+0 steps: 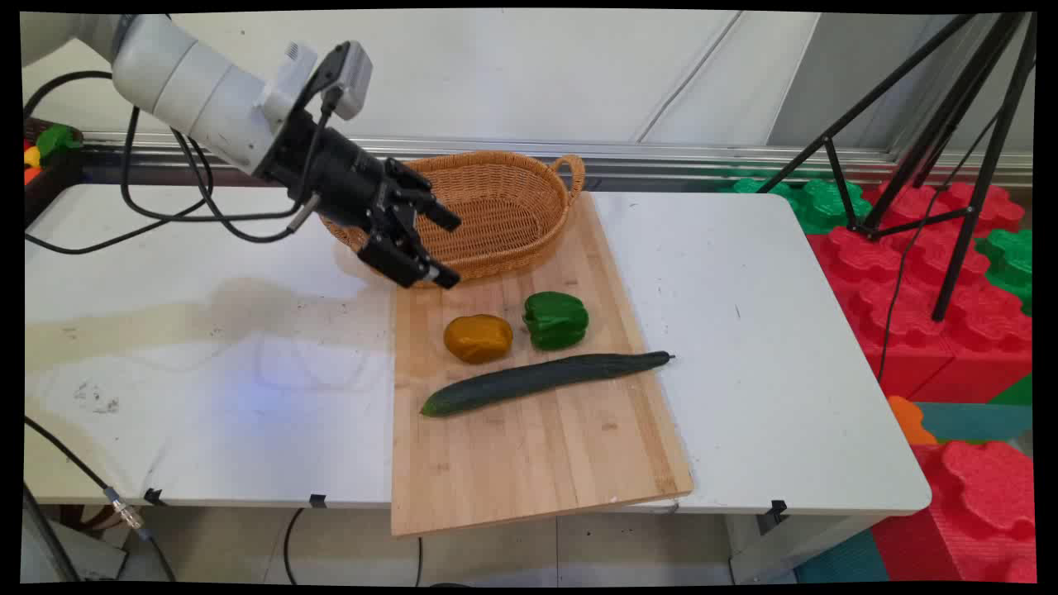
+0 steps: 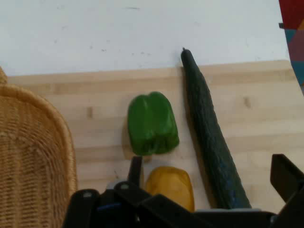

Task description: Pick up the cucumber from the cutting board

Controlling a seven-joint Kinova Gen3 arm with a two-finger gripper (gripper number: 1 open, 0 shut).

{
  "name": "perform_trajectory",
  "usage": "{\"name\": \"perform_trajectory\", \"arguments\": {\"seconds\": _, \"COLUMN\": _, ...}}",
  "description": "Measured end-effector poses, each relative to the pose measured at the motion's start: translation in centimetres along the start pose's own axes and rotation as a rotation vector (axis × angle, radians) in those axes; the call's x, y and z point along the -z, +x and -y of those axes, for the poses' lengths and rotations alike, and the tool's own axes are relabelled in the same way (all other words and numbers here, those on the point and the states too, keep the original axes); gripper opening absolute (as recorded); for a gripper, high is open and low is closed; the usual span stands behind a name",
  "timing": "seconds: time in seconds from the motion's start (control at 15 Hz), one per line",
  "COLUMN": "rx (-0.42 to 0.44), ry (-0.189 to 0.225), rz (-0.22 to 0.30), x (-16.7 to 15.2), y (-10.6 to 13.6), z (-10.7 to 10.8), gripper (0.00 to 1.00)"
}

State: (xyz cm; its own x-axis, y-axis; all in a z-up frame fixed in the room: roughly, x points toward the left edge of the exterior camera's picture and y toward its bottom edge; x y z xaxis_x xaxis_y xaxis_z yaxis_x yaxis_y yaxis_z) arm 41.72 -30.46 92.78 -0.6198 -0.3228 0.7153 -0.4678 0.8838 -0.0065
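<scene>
In the hand view our linkage hides the yellow fruit's (image 2: pixel 169 186) lower part and the cucumber's (image 2: pixel 211 137) end; the basket (image 2: pixel 33 156) runs off the left edge.

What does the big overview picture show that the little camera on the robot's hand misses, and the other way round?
Only the main view shows the whole white table, the black tripod and the red and green foam blocks. The hand view adds nothing of its own. Both show the open black hand, woven wicker basket, green bell pepper, yellow-orange pepper, long dark cucumber and wooden board.
</scene>
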Motion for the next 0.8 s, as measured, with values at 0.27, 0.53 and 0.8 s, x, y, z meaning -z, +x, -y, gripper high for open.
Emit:
{"name": "perform_trajectory", "arguments": {"seconds": 0.27, "rx": -0.012, "ry": -0.021, "rz": 0.048, "x": -2.0, "y": -0.5, "z": -1.2, "gripper": 1.00}}
{"name": "perform_trajectory", "arguments": {"seconds": 0.53, "rx": -0.019, "ry": -0.040, "rz": 0.082, "x": -4.2, "y": -0.7, "z": -2.2, "gripper": 1.00}}
{"name": "perform_trajectory", "arguments": {"seconds": 0.8, "rx": -0.017, "ry": -0.055, "rz": 0.122, "x": -6.9, "y": -0.8, "z": -3.3, "gripper": 1.00}}
